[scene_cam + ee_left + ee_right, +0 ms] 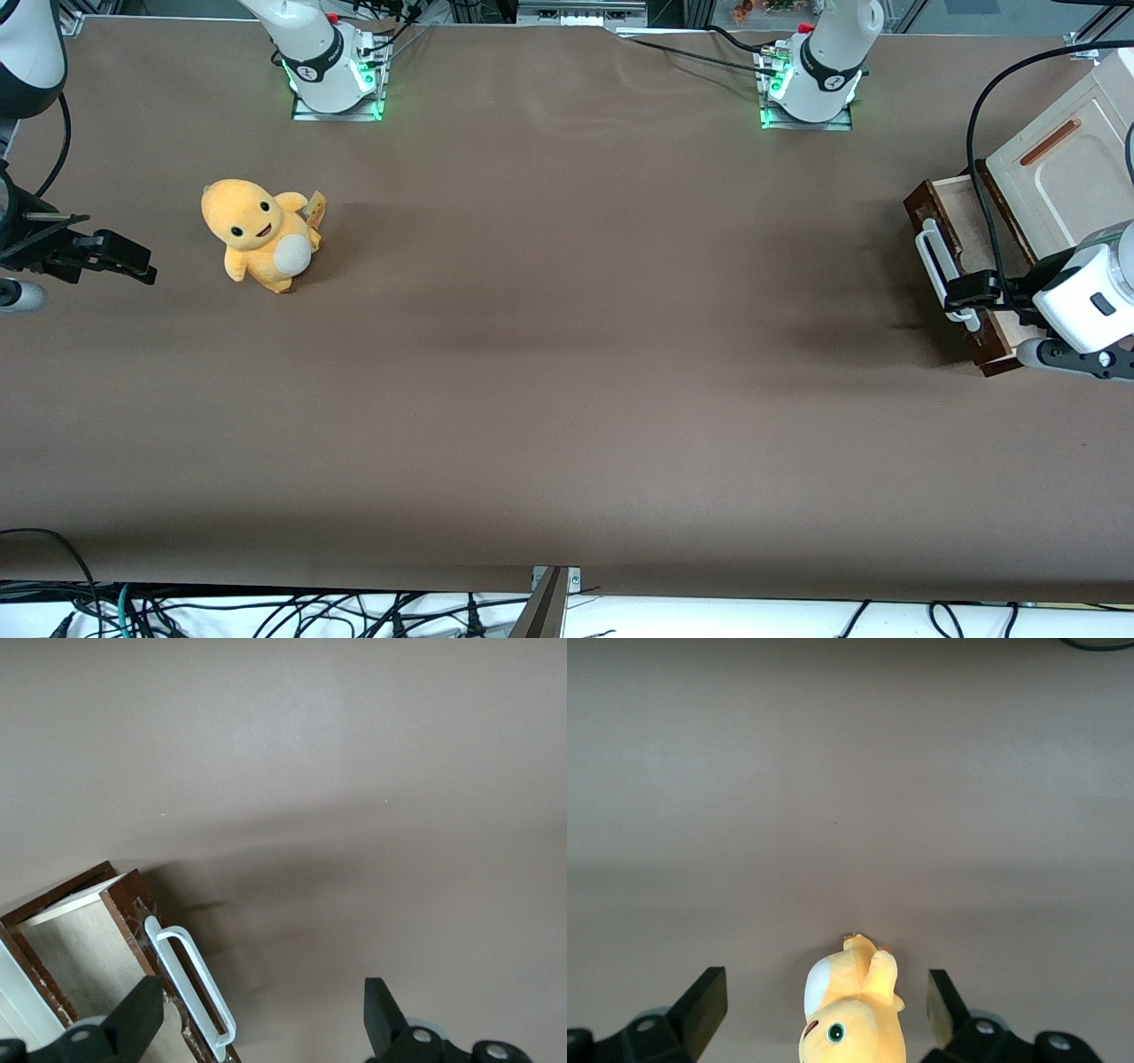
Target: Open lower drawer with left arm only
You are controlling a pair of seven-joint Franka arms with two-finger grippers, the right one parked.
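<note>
Front view: my left arm (pixel 1085 301) reaches high over the pulled-out lower drawer (pixel 966 244), beneath the cream panel (pixel 1063 168); its gripper (pixel 970 297), fingers spread wide and empty, hangs well above the drawer's white handle (pixel 190 979).

desk (pixel 567 354): matt brown cover, cloth- or paper-like, smooth with faint ripples
lower drawer (pixel 133 912): dark brown wood front, worn and chipped at the edges, semi-gloss; pulled out of the cabinet
drawer inside (pixel 84 961): pale plywood, raw, matt
handle (pixel 190 979): white bar, smooth plastic look, slight sheen
cabinet (pixel 1067 159): cream panel, smooth matt, with a thin orange-brown wood-like bar
left arm (pixel 1085 297): glossy white plastic shell, dark grey sections, black rubbery cable
gripper (pixel 261 1028): matt black plastic, jaws wide apart, well above the handle, silver screws
plush toy (pixel 257 235): soft fuzzy orange-yellow cloth, white belly patch, glossy black eyes
</note>
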